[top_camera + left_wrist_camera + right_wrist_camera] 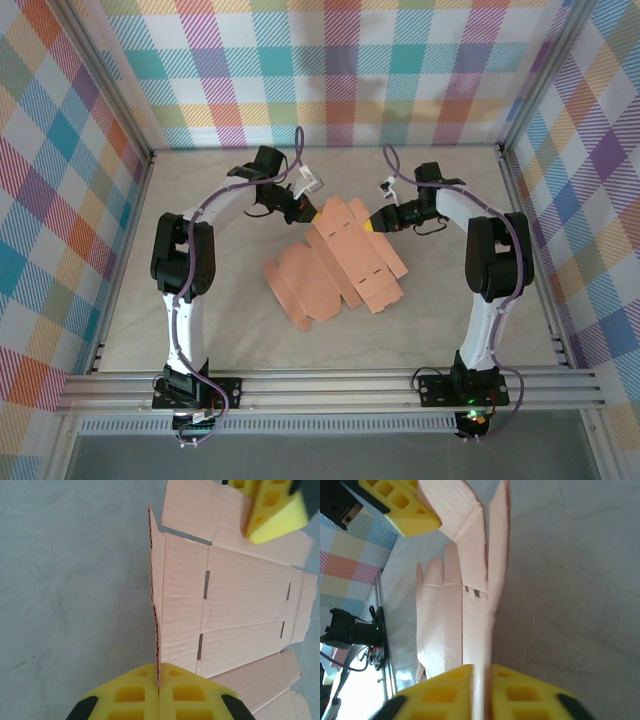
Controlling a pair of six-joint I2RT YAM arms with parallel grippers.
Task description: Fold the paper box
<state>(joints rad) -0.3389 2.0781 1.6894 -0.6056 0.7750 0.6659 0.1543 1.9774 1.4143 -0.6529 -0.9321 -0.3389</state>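
left gripper (pixel 159 682) pinches paper box (pixel 340 265) edge at 11 o'clock, right gripper (pixel 481 672) clamps its 1 o'clock flap; opposing pull may tear it.

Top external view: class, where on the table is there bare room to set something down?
Bare: the table strip between the paper box and the near rail, and the strip before the back wall. Crowded: the middle, where left hand and right hand pinch the box.

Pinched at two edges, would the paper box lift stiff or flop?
Probably stiff within panels: the paper box shows a corrugated edge at the left gripper. Likely hinges at creases, like the flap raised in the right gripper.
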